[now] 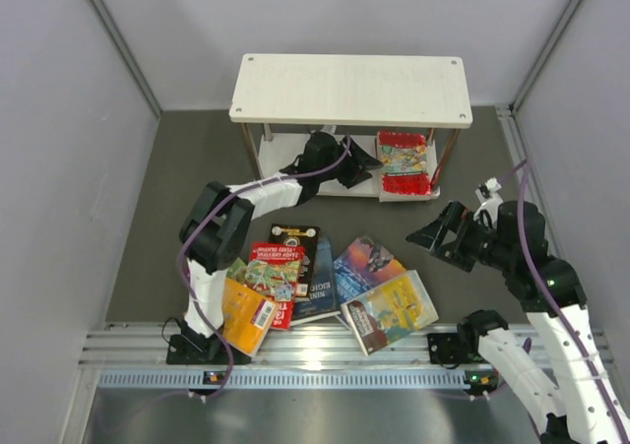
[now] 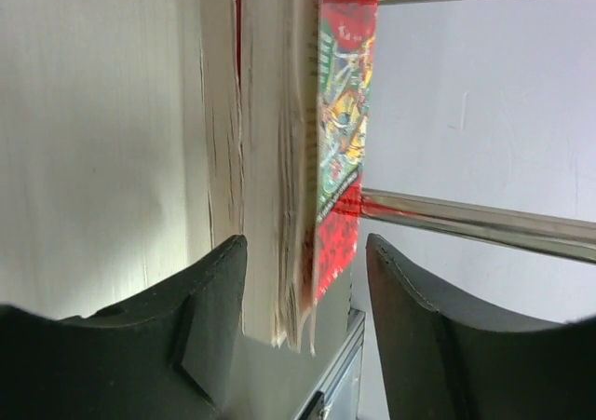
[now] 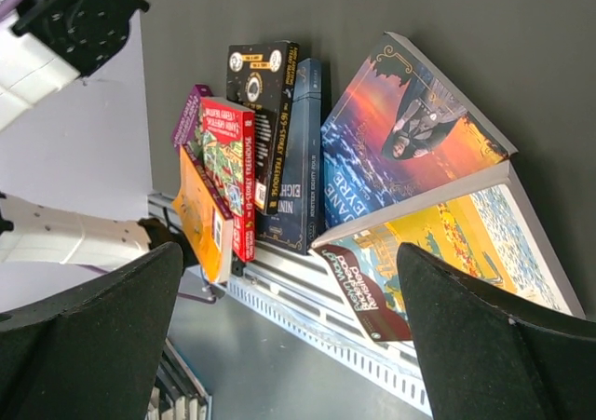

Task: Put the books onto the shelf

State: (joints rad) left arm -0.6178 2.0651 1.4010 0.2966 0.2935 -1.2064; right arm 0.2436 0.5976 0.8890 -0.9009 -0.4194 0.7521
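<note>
Dark mat point(image 1: 187, 163): "JANE EYRE" cover point(image 3: 400, 131); L claw point(image 2: 305, 252) loose astride red book point(image 2: 340, 113) on shelf point(image 1: 351, 88); R claw point(image 3: 289, 252) gaping.

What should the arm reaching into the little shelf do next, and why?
Probably pull the left fingers straight back out of the shelf. They stand apart around the red book, one clear of its cover, and it already sits on the lower board. More books wait on the table.

My left arm point(image 1: 258, 196), right arm point(image 1: 551, 350) — white shells, black joint housings, purple cable point(image 1: 527, 208) along each. Red light point(image 1: 553, 285) on right one. Fingers point(image 3: 93, 345) matte black — thick, tapered.
</note>
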